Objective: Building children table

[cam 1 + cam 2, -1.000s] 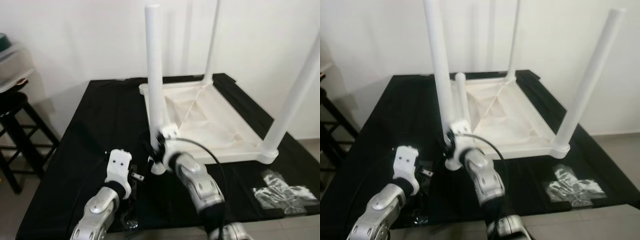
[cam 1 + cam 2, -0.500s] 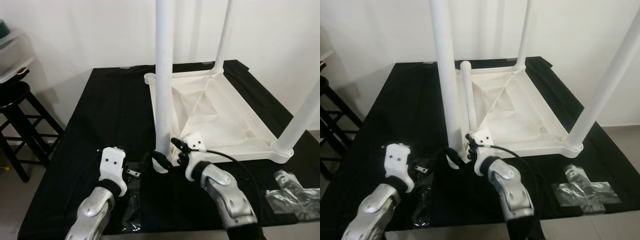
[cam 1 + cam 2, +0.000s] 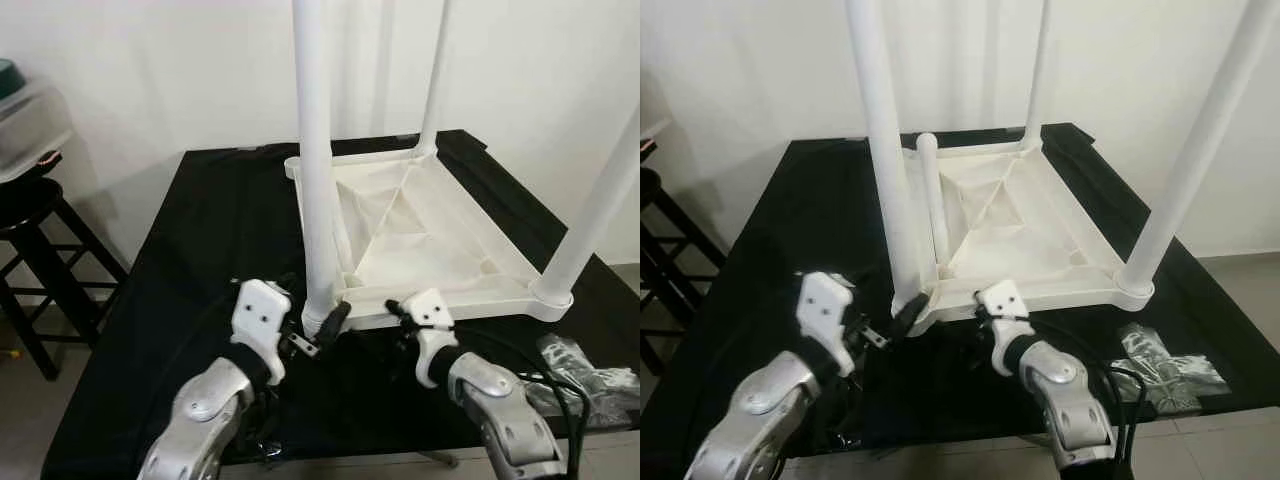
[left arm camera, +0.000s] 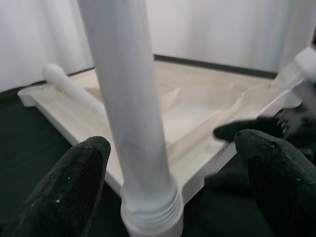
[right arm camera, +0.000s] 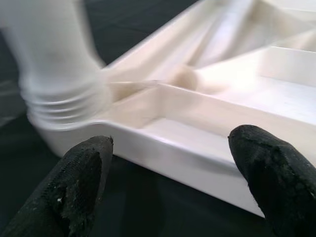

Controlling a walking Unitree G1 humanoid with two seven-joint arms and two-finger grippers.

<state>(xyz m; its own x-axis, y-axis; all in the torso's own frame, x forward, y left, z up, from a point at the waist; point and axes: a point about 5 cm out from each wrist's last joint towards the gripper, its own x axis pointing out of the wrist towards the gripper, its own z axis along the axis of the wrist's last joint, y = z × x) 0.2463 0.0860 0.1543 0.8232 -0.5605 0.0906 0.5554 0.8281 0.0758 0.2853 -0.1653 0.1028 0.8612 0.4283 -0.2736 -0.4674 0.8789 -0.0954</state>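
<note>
Left eye view, table (image 3: 200, 230): draped in black cloth, set against a white wall, carrying all task parts.
Children table top (image 3: 430, 235): white, inverted on the black cloth toward the robot's right half; ribbed underside facing up.
Mounted legs: near-left leg (image 3: 312, 150) upright in the corner closest to the robot; near-right leg (image 3: 598, 210) upright at the right corner; far leg (image 3: 434, 80) upright at the back corner.
Loose leg (image 3: 932, 205): white, lying inside the tray by the left rim, not mounted.
Stool (image 3: 30, 250): black, standing beside the table on the robot's left.
Plastic wrapping (image 3: 1165, 372): crumpled, clear, at the table's near-right edge.
Left end effector (image 4: 175, 190): fingers (image 4: 74, 185) spread wide, either side of the near-left leg's threaded base, not gripping it.
Right end effector (image 5: 170, 182): fingers (image 5: 81, 180) spread wide, holding nothing, just before the near rim of the children table top.
</note>
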